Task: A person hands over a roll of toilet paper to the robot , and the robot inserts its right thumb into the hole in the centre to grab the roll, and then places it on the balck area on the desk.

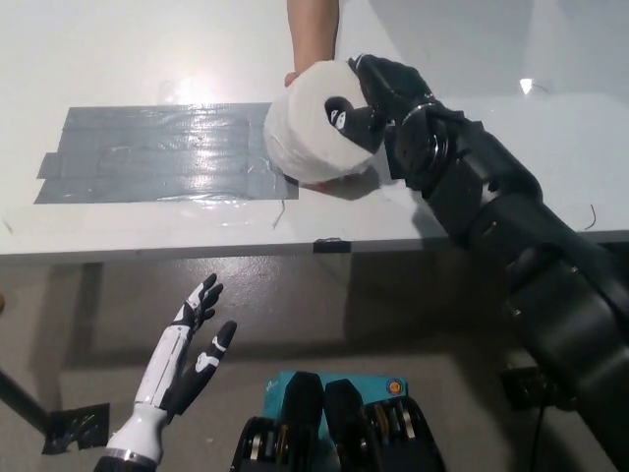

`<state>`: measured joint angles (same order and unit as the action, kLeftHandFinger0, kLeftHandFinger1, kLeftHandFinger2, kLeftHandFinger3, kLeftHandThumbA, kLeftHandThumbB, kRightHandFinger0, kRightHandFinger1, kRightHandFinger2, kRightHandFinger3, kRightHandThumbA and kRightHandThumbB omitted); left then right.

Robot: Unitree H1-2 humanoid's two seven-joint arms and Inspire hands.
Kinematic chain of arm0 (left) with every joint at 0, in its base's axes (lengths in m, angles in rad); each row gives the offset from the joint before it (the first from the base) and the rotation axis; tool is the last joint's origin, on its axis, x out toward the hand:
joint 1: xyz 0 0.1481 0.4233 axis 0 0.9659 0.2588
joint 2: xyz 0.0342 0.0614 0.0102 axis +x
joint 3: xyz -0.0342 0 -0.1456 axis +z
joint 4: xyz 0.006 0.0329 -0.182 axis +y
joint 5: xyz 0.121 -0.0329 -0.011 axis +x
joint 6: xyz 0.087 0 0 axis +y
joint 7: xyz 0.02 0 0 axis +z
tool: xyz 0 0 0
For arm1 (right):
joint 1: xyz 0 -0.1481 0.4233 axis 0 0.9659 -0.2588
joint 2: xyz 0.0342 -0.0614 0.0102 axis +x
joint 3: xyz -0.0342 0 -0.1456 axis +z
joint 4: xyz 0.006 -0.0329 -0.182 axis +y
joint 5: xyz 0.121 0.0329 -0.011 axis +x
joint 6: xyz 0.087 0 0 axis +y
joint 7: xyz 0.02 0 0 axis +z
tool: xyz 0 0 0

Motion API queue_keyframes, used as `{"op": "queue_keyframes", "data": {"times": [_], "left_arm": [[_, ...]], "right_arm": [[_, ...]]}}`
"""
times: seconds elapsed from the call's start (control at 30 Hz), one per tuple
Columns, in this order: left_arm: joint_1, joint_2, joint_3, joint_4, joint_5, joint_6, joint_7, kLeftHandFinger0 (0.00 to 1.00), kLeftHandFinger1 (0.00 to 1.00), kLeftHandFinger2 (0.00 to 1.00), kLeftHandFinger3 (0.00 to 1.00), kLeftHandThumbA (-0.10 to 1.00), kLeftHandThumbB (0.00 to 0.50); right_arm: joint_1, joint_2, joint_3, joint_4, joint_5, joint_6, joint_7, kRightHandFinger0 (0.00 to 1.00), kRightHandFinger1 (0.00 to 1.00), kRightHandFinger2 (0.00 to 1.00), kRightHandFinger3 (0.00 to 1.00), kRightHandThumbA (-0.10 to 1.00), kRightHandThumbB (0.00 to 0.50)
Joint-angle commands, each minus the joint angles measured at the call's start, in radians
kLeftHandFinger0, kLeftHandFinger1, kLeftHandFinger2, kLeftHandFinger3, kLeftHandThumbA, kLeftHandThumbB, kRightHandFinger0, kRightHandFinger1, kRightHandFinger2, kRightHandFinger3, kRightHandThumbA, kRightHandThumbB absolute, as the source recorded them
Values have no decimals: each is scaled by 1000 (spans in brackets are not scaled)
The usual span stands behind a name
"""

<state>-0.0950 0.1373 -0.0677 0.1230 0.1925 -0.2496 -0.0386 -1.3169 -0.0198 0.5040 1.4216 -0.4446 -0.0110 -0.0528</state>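
Roll (307,138) at tape patch (147,155) right edge.

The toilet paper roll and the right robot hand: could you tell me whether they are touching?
Touching. The head view shows the right robot hand with a digit in the centre hole of the toilet paper roll.

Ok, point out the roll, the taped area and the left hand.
roll (300,138): head view, white outer side.
taped area (147,157): head view, middle of the dark tape.
left hand (187,349): head view, palm.
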Motion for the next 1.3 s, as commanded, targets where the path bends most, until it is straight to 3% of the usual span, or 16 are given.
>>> {"op": "queue_keyframes", "data": {"times": [0.0, 0.1, 0.17, 0.23, 0.3, 0.33, 0.4, 0.43, 0.53, 0.6, 0.73, 0.9, 0.97, 1.0, 1.13, 1.27], "left_arm": [[-30, 18, 0, -31, -7, -8, -12, 1000, 1000, 1000, 1000, 858, 165], [-30, 18, 0, -28, -5, -13, -9, 1000, 1000, 1000, 1000, 860, 167], [-45, 17, 0, -20, -4, -9, -8, 1000, 1000, 1000, 1000, 870, 173], [-58, 20, 3, -10, -2, -11, -6, 1000, 1000, 1000, 1000, 874, 171], [-62, 22, 3, -8, -4, -12, -8, 1000, 1000, 1000, 1000, 895, 176], [-65, 23, 4, -7, -8, -12, -9, 1000, 1000, 1000, 1000, 896, 177], [-68, 25, 5, -6, -10, -11, -10, 1000, 1000, 1000, 1000, 898, 177], [-71, 26, 5, -2, -12, -15, -10, 1000, 1000, 1000, 1000, 898, 177], [-75, 25, 5, 4, -23, -19, -13, 1000, 1000, 1000, 1000, 895, 176], [-74, 24, 4, 0, -21, -11, -12, 1000, 1000, 1000, 1000, 892, 177], [-79, 25, 5, 6, -19, -16, -10, 1000, 1000, 1000, 1000, 884, 177], [-83, 29, 3, 12, -20, -16, -14, 1000, 1000, 1000, 1000, 882, 175], [-81, 28, 4, 7, -19, -8, -14, 1000, 1000, 1000, 1000, 879, 174], [-81, 27, 3, 8, -19, -9, -14, 1000, 1000, 1000, 1000, 876, 174], [-82, 26, 3, 11, -19, -6, -14, 1000, 1000, 1000, 1000, 879, 191], [-80, 27, -1, 13, -6, -12, -10, 1000, 1000, 1000, 1000, 892, 186]], "right_arm": [[8, -13, -1, 28, -2, 66, 182, 493, 750, 901, 968, -100, 203], [11, -27, -30, 25, 27, 57, 226, 194, 423, 573, 793, -100, 195], [3, -34, -46, 25, 39, 61, 235, 97, 420, 599, 711, -100, 207], [-7, -41, -73, 24, 59, 65, 243, 96, 448, 610, 479, -100, 218], [-13, -43, -91, 23, 70, 77, 243, 203, 532, 663, 567, -100, 218], [-16, -44, -101, 23, 75, 82, 247, 145, 478, 607, 523, -100, 220], [-24, -43, -124, 23, 88, 104, 255, 12, 352, 535, 628, -100, 204], [-27, -45, -142, 23, 101, 111, 261, 2, 306, 537, 498, -100, 198], [-30, -54, -172, 20, 118, 110, 272, 0, 354, 730, 309, -100, 193], [-31, -58, -201, 19, 138, 118, 271, 0, 373, 742, 400, -100, 203], [-30, -65, -356, 18, 270, 162, 233, 0, 230, 554, 627, -100, 235], [-17, -74, -699, 18, 536, 208, 233, 0, 333, 866, 696, -100, 213], [-15, -70, -849, 18, 650, 226, 207, 0, 366, 881, 731, -100, 232], [-15, -69, -884, 17, 671, 228, 211, 0, 365, 891, 989, -100, 225], [-25, -70, -990, 18, 717, 252, 240, 0, 238, 805, 1000, -100, 250], [-40, -77, -1051, 14, 715, 262, 243, 0, 136, 742, 1000, -100, 197]]}}
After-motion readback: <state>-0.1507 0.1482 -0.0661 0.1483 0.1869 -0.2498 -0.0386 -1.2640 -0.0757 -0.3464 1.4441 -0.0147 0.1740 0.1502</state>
